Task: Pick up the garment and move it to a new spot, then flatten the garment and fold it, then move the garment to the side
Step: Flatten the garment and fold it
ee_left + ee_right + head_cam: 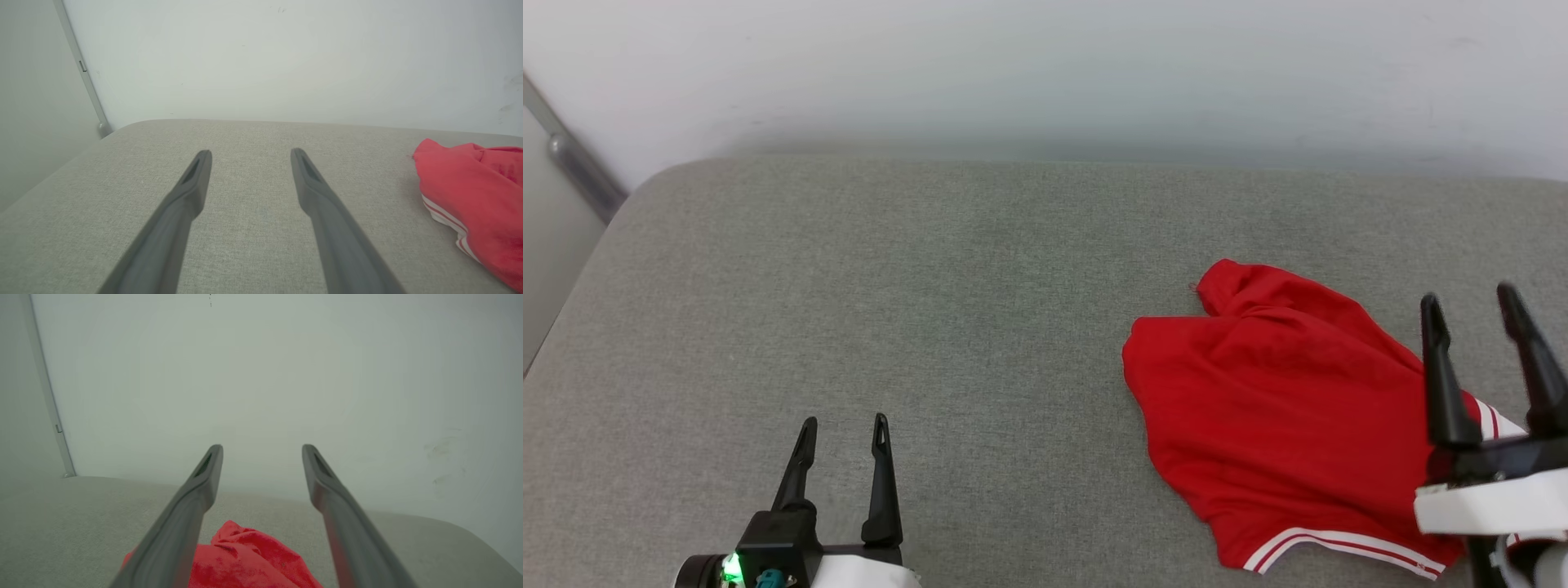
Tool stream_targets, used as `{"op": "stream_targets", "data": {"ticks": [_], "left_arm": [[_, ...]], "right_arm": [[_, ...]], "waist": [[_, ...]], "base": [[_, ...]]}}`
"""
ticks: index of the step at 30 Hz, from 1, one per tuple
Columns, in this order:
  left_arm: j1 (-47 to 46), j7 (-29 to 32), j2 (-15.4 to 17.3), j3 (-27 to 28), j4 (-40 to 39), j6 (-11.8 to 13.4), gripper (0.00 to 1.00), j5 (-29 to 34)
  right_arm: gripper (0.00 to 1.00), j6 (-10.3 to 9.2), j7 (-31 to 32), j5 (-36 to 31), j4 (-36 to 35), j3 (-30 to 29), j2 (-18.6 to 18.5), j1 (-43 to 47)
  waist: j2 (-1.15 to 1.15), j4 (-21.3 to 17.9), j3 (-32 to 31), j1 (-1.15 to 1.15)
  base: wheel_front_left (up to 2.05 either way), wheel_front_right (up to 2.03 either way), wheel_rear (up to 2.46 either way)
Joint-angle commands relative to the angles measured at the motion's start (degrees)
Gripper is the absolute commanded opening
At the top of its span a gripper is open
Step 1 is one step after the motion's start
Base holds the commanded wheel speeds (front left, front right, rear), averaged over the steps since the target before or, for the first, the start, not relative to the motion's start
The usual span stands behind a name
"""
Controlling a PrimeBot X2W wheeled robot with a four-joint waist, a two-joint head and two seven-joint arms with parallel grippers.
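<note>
left gripper is held well above a bare grey upholstered surface, fingers spread and empty. to its right a red jersey lies crumpled. right gripper hovers above the jersey's right side, fingers apart and holding nothing, probably lined up to grab it.

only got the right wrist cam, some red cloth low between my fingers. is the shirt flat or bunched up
Observer: Bunched. The garment lies crumpled on the right of the grey cushion, striped hem nearest the robot.
Operator: where's my other arm
Observer: The left gripper is open over bare cushion, well left of it.
Operator: which edge am i over
Observer: The right gripper, open, overlaps its right edge in the head view, by white striped trim.
</note>
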Motion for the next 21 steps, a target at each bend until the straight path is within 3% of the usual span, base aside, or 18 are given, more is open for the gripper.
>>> {"op": "stream_targets", "data": {"ticks": [1,7,11,21], "left_arm": [[-0.7,-0.2,0.0,0.0,-0.1,0.1,1.00,0.1],[-1.8,-0.2,0.0,0.2,0.3,-1.2,1.00,1.1],[-4.6,-0.2,0.5,0.7,0.2,-4.1,1.00,2.6],[-21.1,-0.1,6.4,-3.3,4.4,-11.7,1.00,4.9]], "right_arm": [[1.00,-0.04,-0.4,-0.3,0.7,-0.2,1.3,1.4],[1.00,-0.04,-0.8,-3.3,1.4,0.3,5.4,6.0],[1.00,-0.04,-0.8,-4.3,-0.1,-0.7,7.2,8.4],[1.00,-0.04,-0.8,-6.9,-3.6,-1.9,8.8,9.7]], "waist": [[0.00,-0.1,0.0,0.00],[0.00,-0.8,0.1,0.00],[0.00,-1.2,0.3,0.00],[0.00,-3.6,1.7,0.00]], "base": [[0.00,0.00,0.00],[0.00,0.00,0.00],[0.00,0.00,0.00],[0.00,0.00,0.00]]}}
